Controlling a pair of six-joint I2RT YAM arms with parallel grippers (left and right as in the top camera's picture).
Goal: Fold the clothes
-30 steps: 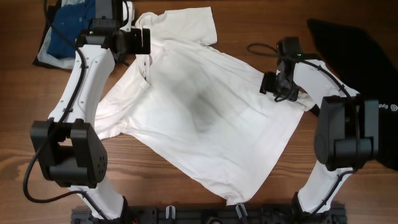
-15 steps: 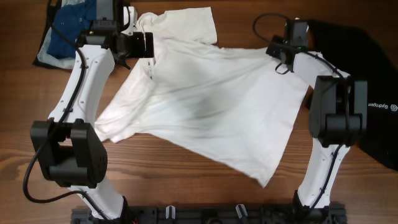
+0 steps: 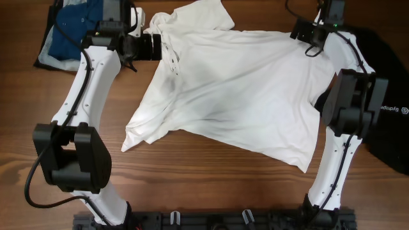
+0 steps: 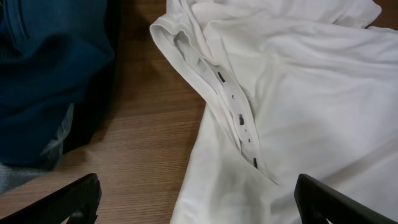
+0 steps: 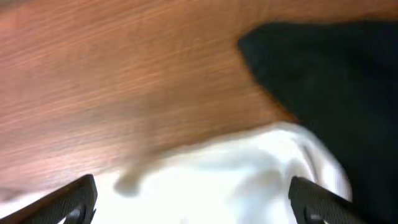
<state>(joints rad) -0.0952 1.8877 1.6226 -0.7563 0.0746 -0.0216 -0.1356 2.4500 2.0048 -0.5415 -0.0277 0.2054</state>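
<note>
White T-shirt: lies spread flat over the middle of the wooden table, running from 11 o'clock to about 4 o'clock in the overhead view. One short sleeve is bunched at 12 o'clock. The lower left edge is rumpled and folded under at 8 o'clock.

Left hand: at 11 o'clock, at the shirt's left edge. In the wrist view the left hand has its fingertips far apart at the frame corners and nothing between them; it is open. Below it lies a doubled seam band with a row of small dark marks; no letters can be read on it.

Right hand: at 1 o'clock, over the shirt's far right corner. The wrist view is blurred; the right hand has its fingertips wide apart, so it is open, with white cloth below. Contact with the cloth cannot be told.

Blue collared shirt: at 10 o'clock, just beside the T-shirt, not touching.

Black cloth: at 3 o'clock, with white lettering running sideways, too small to read.
</note>
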